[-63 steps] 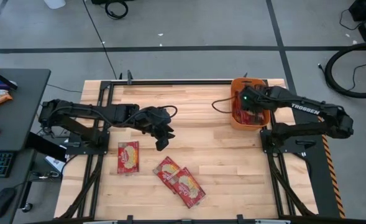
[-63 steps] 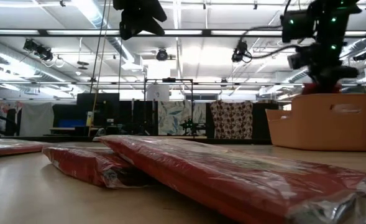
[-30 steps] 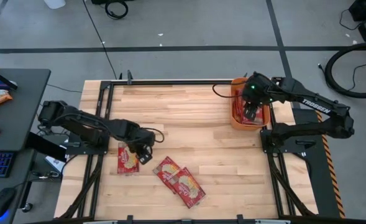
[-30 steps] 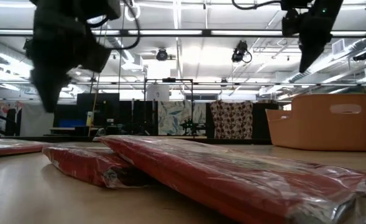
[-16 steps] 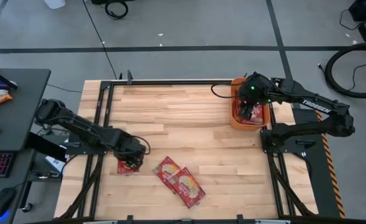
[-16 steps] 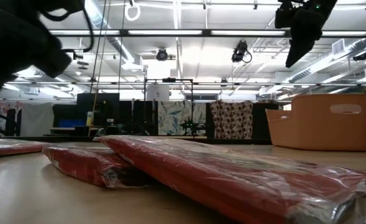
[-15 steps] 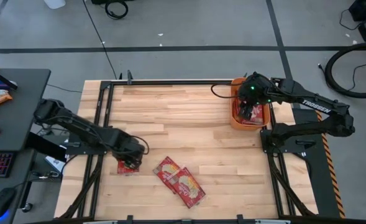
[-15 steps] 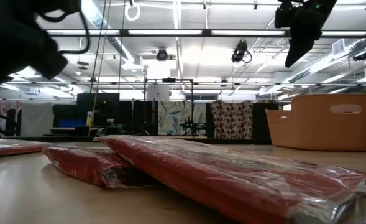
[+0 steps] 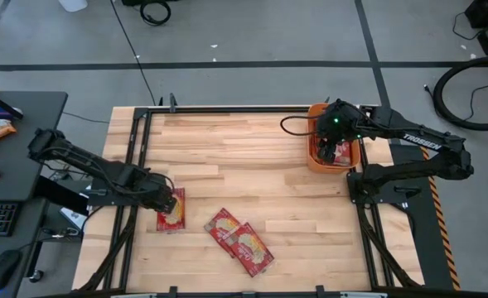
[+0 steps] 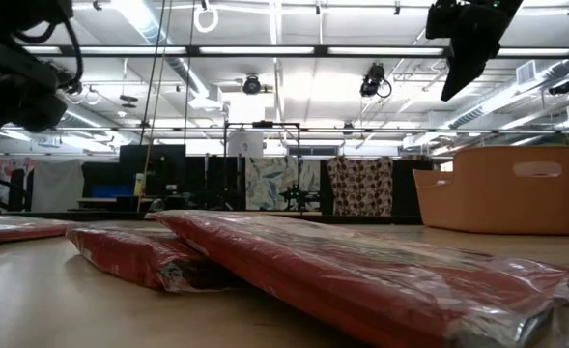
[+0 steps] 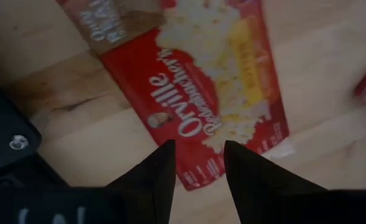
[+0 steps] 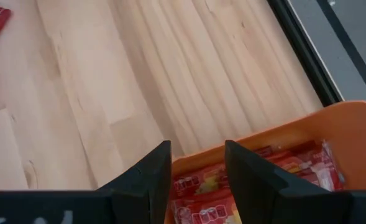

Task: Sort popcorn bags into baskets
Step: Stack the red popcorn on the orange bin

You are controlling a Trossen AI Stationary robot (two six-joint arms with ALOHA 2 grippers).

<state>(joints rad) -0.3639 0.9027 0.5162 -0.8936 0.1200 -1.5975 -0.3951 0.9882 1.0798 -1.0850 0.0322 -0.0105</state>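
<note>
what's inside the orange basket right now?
Red popcorn bags lie in the orange basket, seen in the right wrist view. The right gripper above covers part of the inside, so their number is unclear.

A: What moved?
B: The left hand [image 9: 171, 204] swung from desk centre down toward eight o'clock, now over the lone popcorn bag [image 9: 171, 212].
A: The right hand [image 9: 337, 142]?
B: Lifted slightly above the basket [image 9: 313, 157]

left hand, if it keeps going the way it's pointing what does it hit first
Most likely the lone popcorn bag on the table. The left hand points down at the bag's near edge, fingers apart and empty. How far above the bag it is, the pictures don't settle.
</note>
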